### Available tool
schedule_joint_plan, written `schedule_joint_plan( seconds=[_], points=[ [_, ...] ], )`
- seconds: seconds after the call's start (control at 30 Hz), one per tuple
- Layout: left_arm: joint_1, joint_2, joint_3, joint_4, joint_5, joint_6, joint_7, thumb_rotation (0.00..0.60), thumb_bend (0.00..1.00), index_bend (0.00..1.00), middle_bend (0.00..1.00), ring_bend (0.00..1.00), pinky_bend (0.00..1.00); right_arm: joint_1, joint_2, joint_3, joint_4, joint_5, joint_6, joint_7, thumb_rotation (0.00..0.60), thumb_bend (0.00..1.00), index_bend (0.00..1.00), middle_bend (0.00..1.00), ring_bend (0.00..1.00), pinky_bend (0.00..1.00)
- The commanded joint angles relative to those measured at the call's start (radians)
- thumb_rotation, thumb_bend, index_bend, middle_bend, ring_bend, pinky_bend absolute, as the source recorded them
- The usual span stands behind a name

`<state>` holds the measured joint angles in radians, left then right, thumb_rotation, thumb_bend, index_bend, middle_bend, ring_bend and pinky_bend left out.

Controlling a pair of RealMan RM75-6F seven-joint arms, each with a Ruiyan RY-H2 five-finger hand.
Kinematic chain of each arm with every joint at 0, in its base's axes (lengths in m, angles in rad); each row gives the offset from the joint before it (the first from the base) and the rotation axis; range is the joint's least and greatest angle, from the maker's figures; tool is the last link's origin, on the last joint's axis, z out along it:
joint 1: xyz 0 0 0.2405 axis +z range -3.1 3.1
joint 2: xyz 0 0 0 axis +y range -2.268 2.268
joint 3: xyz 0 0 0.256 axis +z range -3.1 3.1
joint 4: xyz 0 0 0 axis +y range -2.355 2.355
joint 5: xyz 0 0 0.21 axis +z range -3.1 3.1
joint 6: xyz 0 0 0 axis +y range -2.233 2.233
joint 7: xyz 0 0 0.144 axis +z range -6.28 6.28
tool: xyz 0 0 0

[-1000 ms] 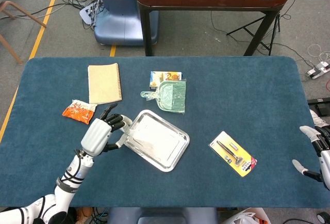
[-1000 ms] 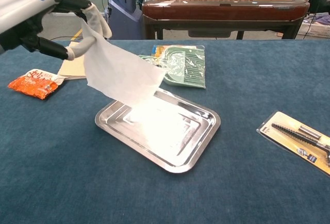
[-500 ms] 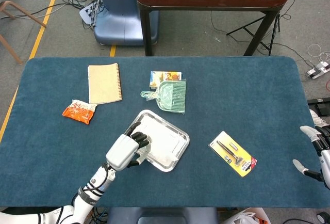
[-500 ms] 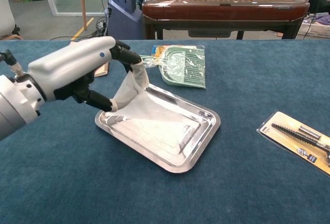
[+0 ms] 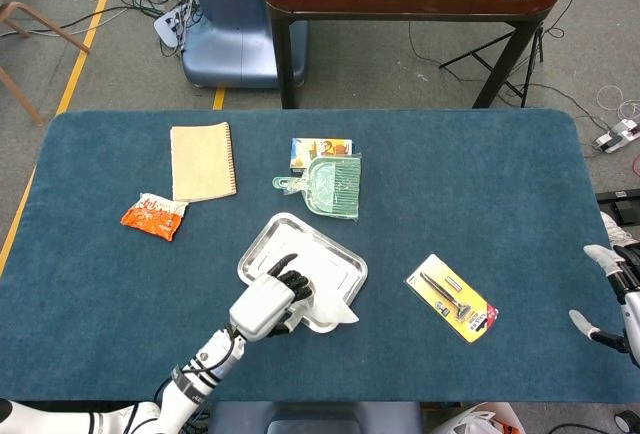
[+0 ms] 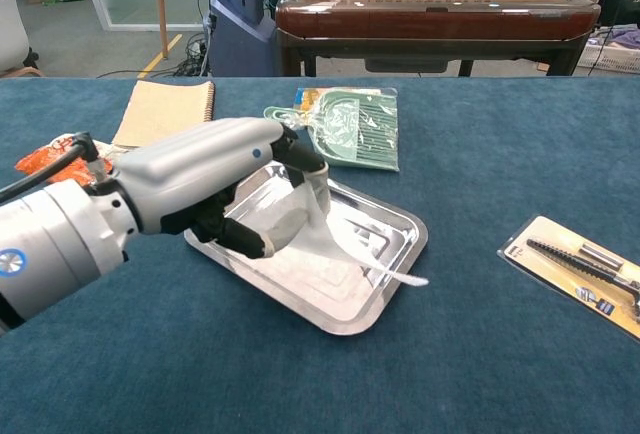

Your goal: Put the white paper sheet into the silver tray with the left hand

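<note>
The silver tray [image 5: 352, 266] [image 6: 405, 224] lies at the middle of the blue table. My left hand [image 5: 268, 305] [image 6: 222, 190] is low over the tray's near-left part and pinches the white paper sheet [image 5: 336, 308] [image 6: 318, 239] between thumb and fingers. The sheet drapes down from the hand onto the tray floor. One corner sticks out over the tray's right rim. My right hand [image 5: 612, 296] hangs at the far right edge of the table, fingers apart, holding nothing; the chest view does not show it.
A tan notebook [image 5: 203, 161] [image 6: 165, 111] and an orange snack packet [image 5: 153, 216] [image 6: 40, 160] lie at the left. A green dustpan [image 5: 336, 186] [image 6: 352, 129] and a small box [image 5: 320, 148] sit behind the tray. A yellow razor pack [image 5: 452, 297] [image 6: 580, 269] lies to the right.
The left hand has moved right and down over the tray, bringing the hanging sheet down onto the tray floor. The right hand has not moved.
</note>
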<state>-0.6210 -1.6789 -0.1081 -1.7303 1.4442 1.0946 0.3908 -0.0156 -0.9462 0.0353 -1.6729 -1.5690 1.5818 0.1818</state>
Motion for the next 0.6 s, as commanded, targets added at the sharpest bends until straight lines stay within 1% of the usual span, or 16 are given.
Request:
schedule_joint_plan(
  seconds=[0.03,0.1,0.2,0.43,0.53,0.6],
  points=[
    [-0.011,-0.009,-0.002,0.008,-0.017,-0.016,0.012,0.600,0.48,0.37,0.32,0.25,0.07,-0.001,-0.001,-0.001,0.002,0.000,0.001,0.002,0.600,0.19,0.16,0.17,0.10,0.11],
    [-0.018,-0.019,-0.001,0.021,-0.022,-0.022,0.028,0.600,0.43,0.28,0.28,0.21,0.07,-0.003,-0.001,-0.001,0.004,0.002,0.000,0.002,0.600,0.19,0.16,0.17,0.10,0.11],
    [-0.027,-0.038,0.004,0.041,-0.027,-0.033,0.047,0.600,0.38,0.21,0.25,0.17,0.07,-0.004,-0.001,-0.001,0.005,0.002,0.002,0.004,0.600,0.19,0.16,0.17,0.10,0.11],
    [-0.047,-0.077,-0.004,0.076,-0.039,-0.043,0.064,0.600,0.36,0.19,0.23,0.16,0.07,-0.003,-0.002,-0.001,0.006,0.001,0.001,0.004,0.600,0.19,0.16,0.17,0.10,0.11],
    [-0.051,-0.054,0.002,0.070,-0.044,-0.053,0.073,0.600,0.36,0.19,0.23,0.16,0.07,-0.003,-0.003,-0.001,0.007,0.001,0.000,0.006,0.600,0.19,0.16,0.17,0.10,0.11],
    [-0.058,-0.012,0.012,0.049,-0.061,-0.081,0.100,0.600,0.36,0.23,0.23,0.18,0.07,-0.003,-0.003,-0.001,0.008,0.001,0.000,0.007,0.600,0.19,0.16,0.17,0.10,0.11]
  ],
)
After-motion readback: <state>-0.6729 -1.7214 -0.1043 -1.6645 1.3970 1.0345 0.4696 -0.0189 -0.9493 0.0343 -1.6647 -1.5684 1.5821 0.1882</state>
